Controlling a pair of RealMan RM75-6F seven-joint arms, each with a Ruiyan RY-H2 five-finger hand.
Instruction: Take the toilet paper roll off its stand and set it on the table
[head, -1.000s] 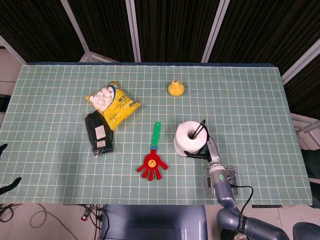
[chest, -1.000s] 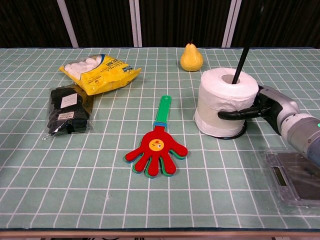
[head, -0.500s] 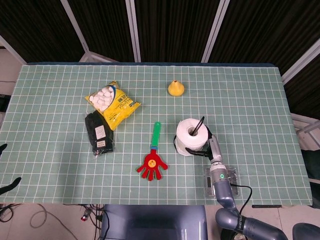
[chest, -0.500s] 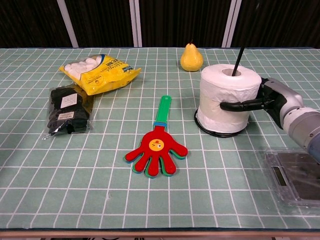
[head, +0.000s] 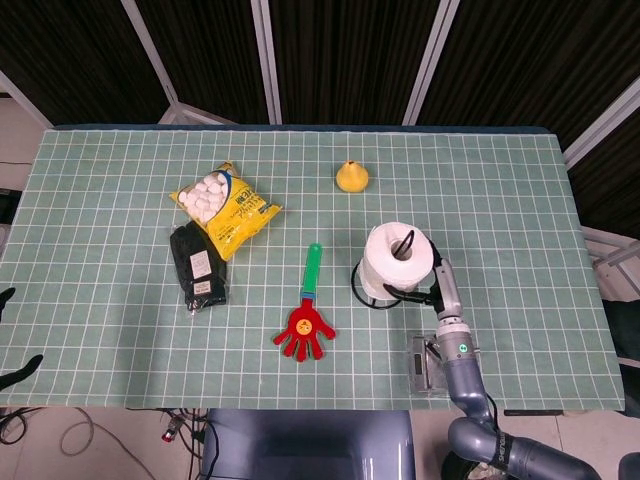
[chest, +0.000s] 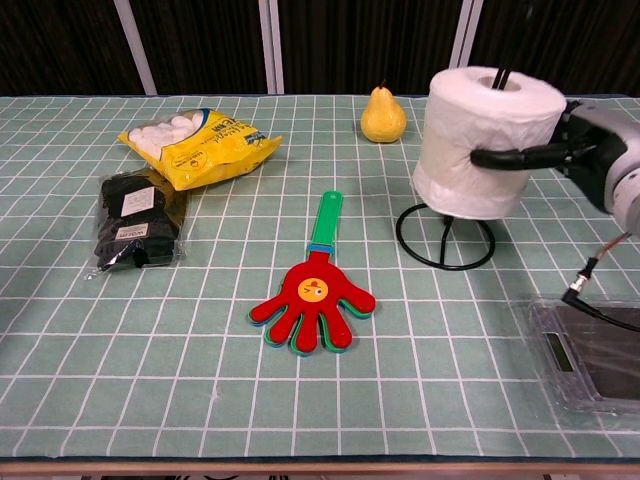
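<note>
Green table (chest: 120, 330); chest view alone shows stand (chest: 446, 236) base ring whole.

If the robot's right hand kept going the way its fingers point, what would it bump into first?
The right hand already grips the toilet paper roll, fingers pointing left. Beyond the roll, the path looks free at that height; the pear probably sits farther back, though depth is unclear.

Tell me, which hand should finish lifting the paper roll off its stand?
The right hand. It already grips the toilet paper roll, raised above the stand's ring base with the rod tip still poking through the core. The left hand is out of view.
</note>
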